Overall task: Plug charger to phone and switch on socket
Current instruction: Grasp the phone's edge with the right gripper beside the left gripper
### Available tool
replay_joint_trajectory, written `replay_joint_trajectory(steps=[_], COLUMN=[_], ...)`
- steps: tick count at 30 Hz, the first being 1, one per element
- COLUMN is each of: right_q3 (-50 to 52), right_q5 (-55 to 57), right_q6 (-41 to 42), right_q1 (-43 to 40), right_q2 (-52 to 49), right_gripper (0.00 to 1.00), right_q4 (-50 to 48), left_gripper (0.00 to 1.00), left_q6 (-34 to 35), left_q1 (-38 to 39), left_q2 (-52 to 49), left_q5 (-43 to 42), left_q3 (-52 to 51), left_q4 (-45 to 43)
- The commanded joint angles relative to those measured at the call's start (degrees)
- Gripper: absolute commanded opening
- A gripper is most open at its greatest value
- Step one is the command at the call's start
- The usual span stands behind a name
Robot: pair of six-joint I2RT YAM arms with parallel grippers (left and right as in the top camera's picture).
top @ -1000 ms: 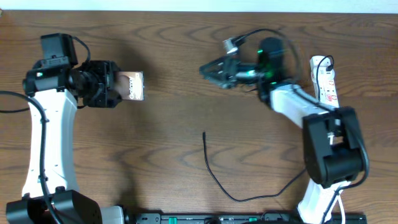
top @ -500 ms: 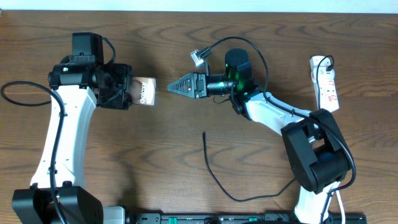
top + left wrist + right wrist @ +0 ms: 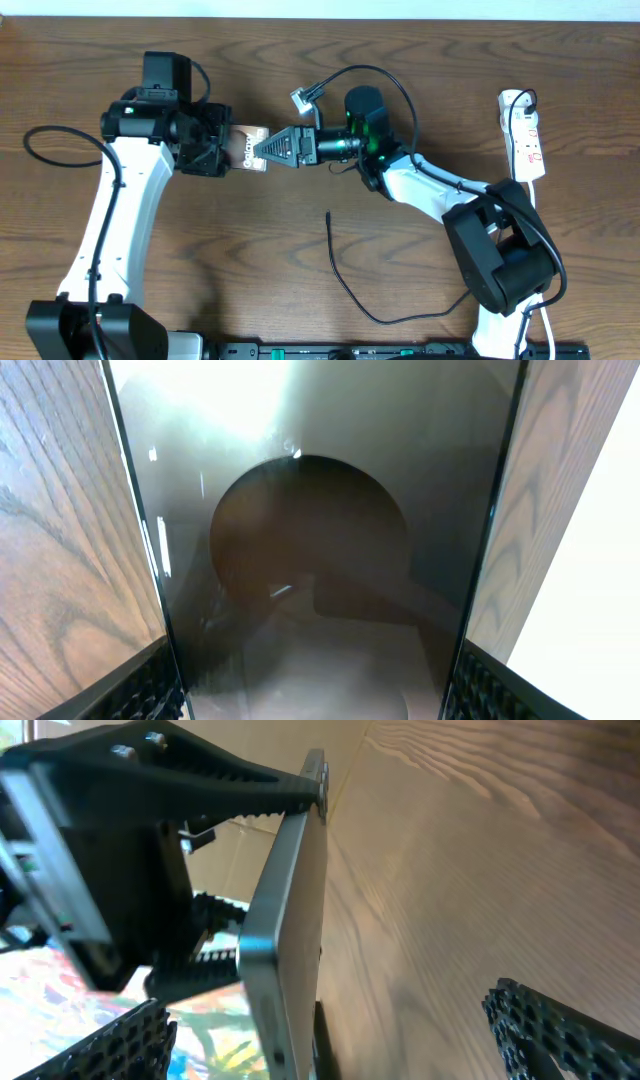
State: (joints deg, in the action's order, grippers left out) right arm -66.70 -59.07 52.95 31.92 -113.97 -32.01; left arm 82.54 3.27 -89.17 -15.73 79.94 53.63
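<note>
The phone (image 3: pixel 242 141) is held up off the table, with my left gripper (image 3: pixel 226 148) shut on it. In the left wrist view its dark glossy face (image 3: pixel 320 540) fills the space between my left fingers (image 3: pixel 150 685). My right gripper (image 3: pixel 264 151) points left and stands open, its jaws on either side of the phone's free end without touching it. In the right wrist view the phone (image 3: pixel 290 920) shows edge-on between my right fingers (image 3: pixel 560 1030). The charger (image 3: pixel 345 280) lies loose on the table, its tip (image 3: pixel 328 214) toward the middle. The socket (image 3: pixel 523 135) lies at the far right.
The wooden table (image 3: pixel 200 260) carries the charger's long curve toward the right arm's base (image 3: pixel 510 260). A thicker black robot cable (image 3: pixel 50 150) loops beside the left arm. A black rail (image 3: pixel 380 352) runs along the front edge.
My left arm has carried the phone to the right. My right arm has swung left from near the socket, and its open jaws now straddle the phone's end.
</note>
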Motion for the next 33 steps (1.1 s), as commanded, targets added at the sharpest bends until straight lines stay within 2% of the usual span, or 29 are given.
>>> replay_joint_trajectory(steps=[1,3,8,10,16,19,23,29,33], right_q3=[-1.01,-1.01,-1.01,-1.01,-1.03,-1.01,-1.01,-1.03,-1.01], right_q5=[2.21,3.1,6.97,8.13,8.79,9.05,9.03,9.03,9.05], right_q6=[0.42,0.52,4.0,4.28,4.31,4.28,4.26,4.35,7.54], right_q1=[1.22,1.81,3.21,3.56,3.76,3.76,3.76,3.76,3.76], right_q2=[0.07,0.07,0.07,0.07,0.07,0.07,0.07,0.07,0.07], right_gripper=[0.99,0.99,0.91,0.81,0.67,0.54,0.49,0.48,0.48], right_q4=[-0.17,-0.15,-0.17,-0.17,-0.17,-0.15,-0.15,-0.15,-0.17], left_gripper=[0.08,0.07,0.07,0.07,0.07,0.07,0.08,0.07,0.07], left_q6=[2.54,3.58,6.4,7.63,7.8,7.78,7.78,7.76,7.78], left_q1=[1.57,2.25,3.85,4.2,4.22,4.22,4.22,4.22,4.9], left_q2=[-0.52,-0.55,-0.55,-0.55,-0.55,-0.55,-0.55,-0.55,-0.55], left_q5=[1.49,1.53,1.97,2.16,2.1,2.08,1.2,0.72,0.57], left_q3=[0.09,0.09,0.09,0.09,0.09,0.09,0.09,0.09,0.09], left_q4=[-0.13,-0.13,-0.17,-0.2,-0.35,-0.33,-0.33,-0.31,-0.35])
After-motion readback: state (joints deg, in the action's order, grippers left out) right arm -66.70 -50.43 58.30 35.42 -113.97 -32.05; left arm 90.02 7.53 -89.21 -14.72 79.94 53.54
